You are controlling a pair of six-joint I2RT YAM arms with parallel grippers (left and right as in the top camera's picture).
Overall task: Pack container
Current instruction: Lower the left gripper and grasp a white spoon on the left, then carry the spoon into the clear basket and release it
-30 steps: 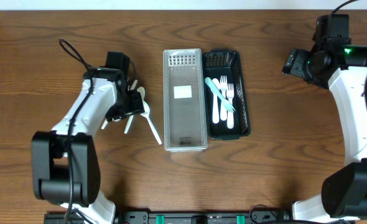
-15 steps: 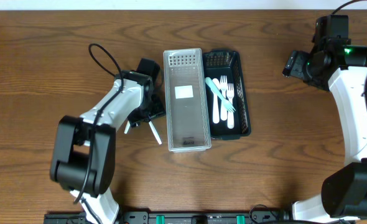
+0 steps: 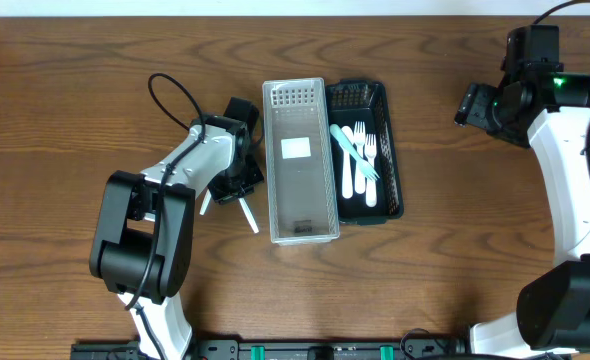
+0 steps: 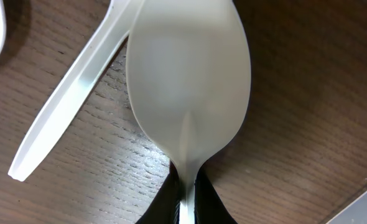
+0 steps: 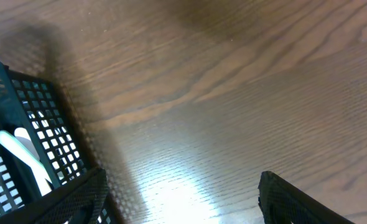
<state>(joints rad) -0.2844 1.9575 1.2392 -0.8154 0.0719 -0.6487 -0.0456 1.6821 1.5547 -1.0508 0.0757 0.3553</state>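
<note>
i see my left gripper (image 3: 237, 180) pinched tight on the neck of a white spoon (image 4: 186, 93), its bowl sticking out ahead of the fingers (image 4: 162, 208). a second white handle (image 4: 71, 106) lies on the table (image 3: 95, 90) just left of that bowl. the clear bin (image 3: 297, 190) sits just right of these fingers, touching the black basket (image 3: 395, 150) that holds white forks (image 3: 358, 160). well right of the basket, my right gripper (image 5: 180, 205) hangs spread wide, gripping nothing, the basket corner by its left finger.
</note>
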